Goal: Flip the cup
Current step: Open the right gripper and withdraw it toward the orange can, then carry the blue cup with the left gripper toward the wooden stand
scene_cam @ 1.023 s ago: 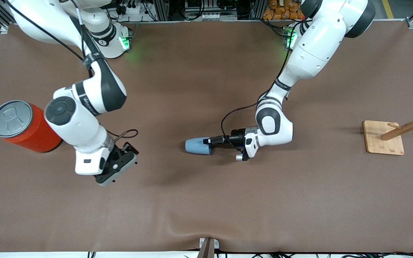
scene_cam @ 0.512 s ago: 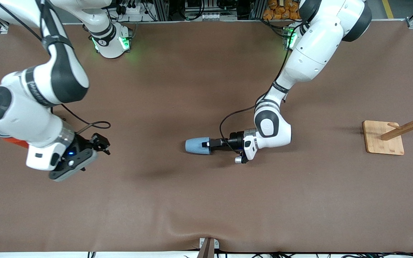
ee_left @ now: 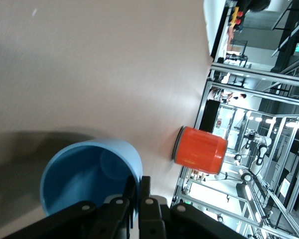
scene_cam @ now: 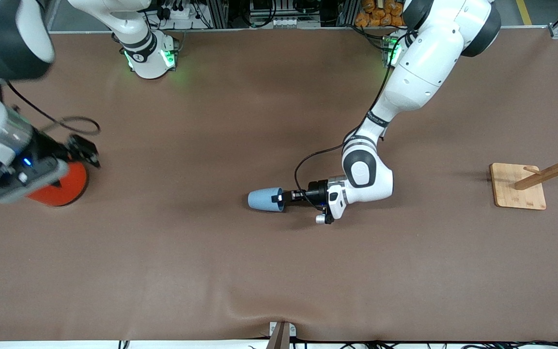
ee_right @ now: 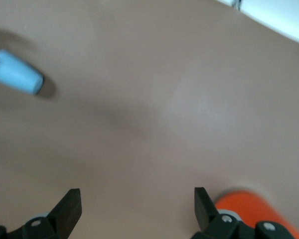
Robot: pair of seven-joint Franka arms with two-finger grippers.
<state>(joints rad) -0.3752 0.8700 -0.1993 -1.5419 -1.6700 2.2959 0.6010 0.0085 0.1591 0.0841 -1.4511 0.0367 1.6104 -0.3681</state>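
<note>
The cup lies on its side near the middle of the desk, long axis level along the desk's length, closed base toward the right arm's end, open mouth facing the left pincer. That pincer is clamped on the cup's rim, one finger inside the mouth. The right pincer hangs with fingers spread wide over the orange can, well apart from the cup
</note>
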